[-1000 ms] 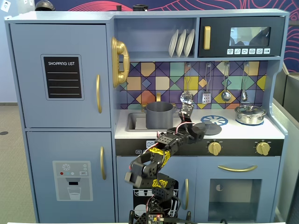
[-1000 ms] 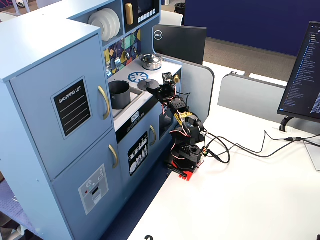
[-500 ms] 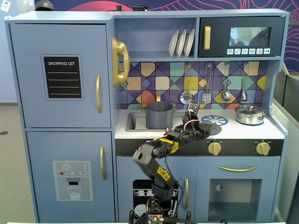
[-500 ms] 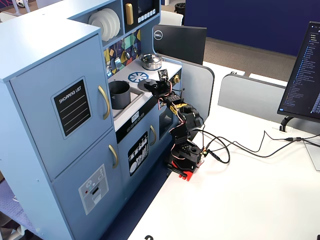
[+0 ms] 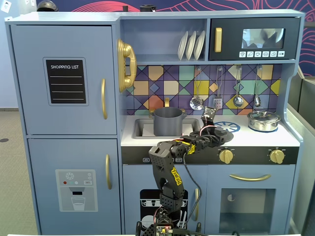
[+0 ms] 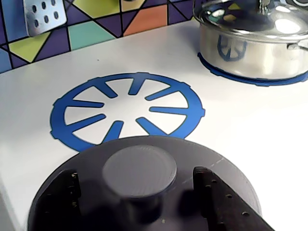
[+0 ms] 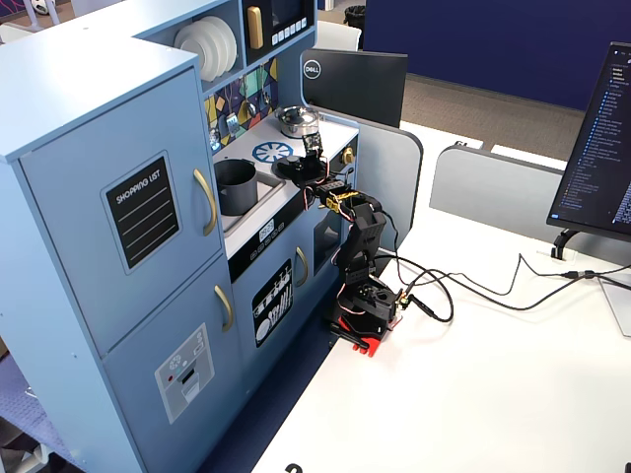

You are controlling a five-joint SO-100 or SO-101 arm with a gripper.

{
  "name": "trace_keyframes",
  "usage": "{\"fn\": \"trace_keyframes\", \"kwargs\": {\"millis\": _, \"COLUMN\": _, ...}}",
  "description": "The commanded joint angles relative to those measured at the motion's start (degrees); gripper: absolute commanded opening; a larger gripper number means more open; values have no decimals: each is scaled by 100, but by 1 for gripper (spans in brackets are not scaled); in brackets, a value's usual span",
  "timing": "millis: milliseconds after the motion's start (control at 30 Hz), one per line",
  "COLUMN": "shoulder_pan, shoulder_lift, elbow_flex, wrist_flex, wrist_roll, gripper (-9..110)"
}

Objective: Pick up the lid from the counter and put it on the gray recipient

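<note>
The lid [image 6: 202,156] is a flat dark gray disc with a round central knob [image 6: 139,171]. It lies on the white counter just in front of the blue burner ring [image 6: 126,109]. My gripper [image 6: 136,174] is open over it, with one finger [image 6: 57,197] left of the knob and the other [image 6: 216,197] right of it, each a small gap away. In a fixed view the lid [image 5: 222,133] and gripper [image 5: 212,132] are right of the gray recipient [image 5: 168,121], a tall matte pot standing in the sink. Another fixed view shows the pot [image 7: 235,185] and the lid [image 7: 294,169].
A shiny silver pot with its own lid [image 6: 255,41] stands on the far right burner, also seen in a fixed view [image 5: 264,120]. Utensils [image 5: 197,102] hang on the tiled backsplash behind. Gold stove knobs [image 5: 226,156] line the counter's front edge.
</note>
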Motion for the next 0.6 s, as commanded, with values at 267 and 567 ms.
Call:
{"fn": "trace_keyframes", "kwargs": {"millis": 267, "shoulder_pan": -272, "shoulder_lift": -439, "elbow_flex": -712, "wrist_flex": -220, "wrist_roll": 466, "gripper": 0}}
{"fn": "trace_keyframes", "kwargs": {"millis": 567, "shoulder_pan": -563, "shoulder_lift": -264, "elbow_flex": -1415, "wrist_flex": -237, "wrist_roll": 246, "gripper": 0}}
